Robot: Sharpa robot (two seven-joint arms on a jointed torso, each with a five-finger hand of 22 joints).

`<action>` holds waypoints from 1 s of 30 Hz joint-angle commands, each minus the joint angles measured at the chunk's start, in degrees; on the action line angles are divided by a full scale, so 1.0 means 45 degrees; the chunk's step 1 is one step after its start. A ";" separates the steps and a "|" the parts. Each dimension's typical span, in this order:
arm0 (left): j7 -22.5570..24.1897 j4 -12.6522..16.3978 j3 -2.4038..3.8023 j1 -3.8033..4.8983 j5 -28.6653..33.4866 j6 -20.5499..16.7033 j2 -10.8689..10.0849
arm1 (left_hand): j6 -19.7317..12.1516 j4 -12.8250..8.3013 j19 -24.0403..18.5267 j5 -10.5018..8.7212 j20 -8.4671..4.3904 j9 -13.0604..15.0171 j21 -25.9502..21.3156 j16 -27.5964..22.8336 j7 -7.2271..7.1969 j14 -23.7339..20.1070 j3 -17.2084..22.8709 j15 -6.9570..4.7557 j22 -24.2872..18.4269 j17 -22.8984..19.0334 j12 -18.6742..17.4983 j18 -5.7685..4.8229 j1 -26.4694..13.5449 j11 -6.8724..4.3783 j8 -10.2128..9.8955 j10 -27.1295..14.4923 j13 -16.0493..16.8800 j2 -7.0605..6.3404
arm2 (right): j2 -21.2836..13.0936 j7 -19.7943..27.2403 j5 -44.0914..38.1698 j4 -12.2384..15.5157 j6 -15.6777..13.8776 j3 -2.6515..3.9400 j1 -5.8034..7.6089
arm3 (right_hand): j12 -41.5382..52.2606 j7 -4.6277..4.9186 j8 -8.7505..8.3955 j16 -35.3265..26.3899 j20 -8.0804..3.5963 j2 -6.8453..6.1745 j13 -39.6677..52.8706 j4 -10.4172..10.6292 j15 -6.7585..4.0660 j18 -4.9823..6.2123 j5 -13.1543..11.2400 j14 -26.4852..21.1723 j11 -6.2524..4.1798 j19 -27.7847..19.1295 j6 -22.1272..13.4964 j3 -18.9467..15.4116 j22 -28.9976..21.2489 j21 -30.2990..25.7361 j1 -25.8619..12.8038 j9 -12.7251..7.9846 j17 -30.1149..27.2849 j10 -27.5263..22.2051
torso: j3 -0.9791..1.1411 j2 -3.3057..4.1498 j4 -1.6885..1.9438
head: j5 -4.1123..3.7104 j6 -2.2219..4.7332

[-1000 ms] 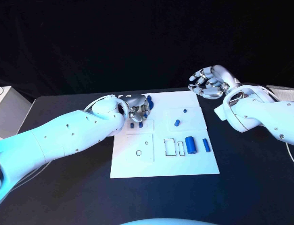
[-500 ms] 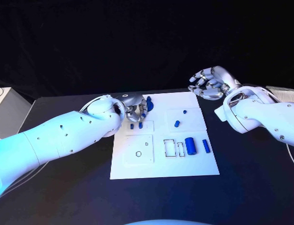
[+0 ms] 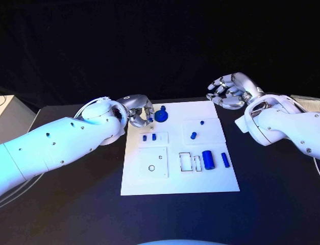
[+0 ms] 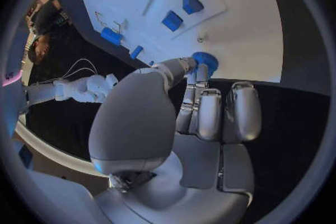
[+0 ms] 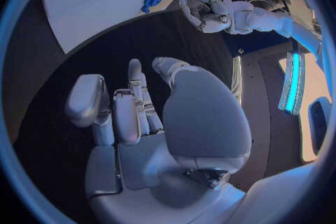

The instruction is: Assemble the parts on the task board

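The left hand [image 3: 136, 113] is at about ten o'clock from the middle of the task board [image 3: 180, 178], right at the board's far left corner. It pinches a round blue part [image 3: 161, 114] between its thumb and a finger, and the other fingers curl beside it. In the left wrist view the same blue part [image 4: 205, 60] sits at the fingertips [image 4: 190, 65], above the white board [image 4: 238, 39]. I cannot tell if the part touches the board or hangs just over it.

Next, going right, two small blue parts [image 3: 149, 137] stand side by side in a raised square on the board. At about seven o'clock there is a small ring hole [image 3: 151, 167] with nothing in it. Near the middle are thin frame outlines [image 3: 188, 160], and they look bare too. At about one o'clock a short blue part [image 3: 193, 135] lies tilted, with a tiny blue part [image 3: 201, 121] beyond it. At three o'clock a fat blue cylinder [image 3: 207, 158] and a thin blue rod [image 3: 224, 158] lie side by side.

The right hand [image 3: 229, 91] is at about two o'clock, lifted off the board's far right corner. It holds nothing, and its fingers are curled in loosely.

I think the job is at an early stage. One part is in hand, and most parts look loose and not yet in place.

I can see no words, labels or brand marks to read.
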 commanded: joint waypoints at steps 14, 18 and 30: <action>-0.0216 -0.0111 -0.0034 -0.0087 0.0161 0.0633 -0.0040 | 0.0131 -0.0076 0.0023 -0.0064 -0.0017 -0.0011 0.0042 0.0042 0.0009 0.0183 0.0018 -0.0072 0.0110 -0.0043 -0.0089 -0.0237 -0.0140 0.0015 -0.0043 0.0118 -0.0016 -0.0011 | -0.0001 0.0086 -0.0032 0.0015 0.0001 0.0004 -0.0003 | -0.0029 0.0050 -0.0030 0.0017 -0.0030 -0.0033 -0.0011 -0.0017 -0.0056 -0.0171 0.0054 0.0481 0.0000 0.0069 0.0036 0.0051 0.0002 -0.0003 -0.0065 0.0022 0.0001 0.0058 | 0.0028 0.0039 -0.0036 | 0.0117 -0.0013; -0.0202 -0.0170 -0.0055 -0.0144 0.0146 0.0599 0.0034 | 0.0131 -0.0076 0.0023 -0.0064 -0.0017 -0.0011 0.0042 0.0042 0.0009 0.0183 0.0018 -0.0072 0.0110 -0.0043 -0.0089 -0.0237 -0.0140 0.0015 -0.0043 0.0118 -0.0016 -0.0011 | 0.0005 0.0086 -0.0032 0.0023 0.0009 0.0004 -0.0004 | -0.0029 0.0050 -0.0030 0.0017 -0.0030 -0.0033 -0.0011 -0.0017 -0.0056 -0.0171 0.0054 0.0481 0.0000 0.0069 0.0036 0.0051 0.0002 -0.0003 -0.0065 0.0022 0.0001 0.0058 | 0.0027 0.0050 -0.0053 | 0.0118 -0.0019; -0.0160 -0.0429 -0.0154 -0.0278 0.0108 0.0581 0.0239 | 0.0135 -0.0078 0.0002 -0.0067 -0.0014 -0.0013 0.0022 0.0035 0.0009 0.0177 0.0019 -0.0070 0.0081 -0.0061 -0.0114 -0.0229 -0.0151 0.0018 -0.0053 0.0125 -0.0019 -0.0011 | 0.0010 0.0081 -0.0034 0.0045 0.0009 0.0004 -0.0004 | -0.0029 0.0050 -0.0030 0.0017 -0.0030 -0.0033 -0.0011 -0.0017 -0.0056 -0.0171 0.0054 0.0481 0.0000 0.0069 0.0036 0.0051 0.0002 -0.0003 -0.0065 0.0022 0.0001 0.0058 | 0.0012 0.0055 -0.0040 | 0.0065 -0.0051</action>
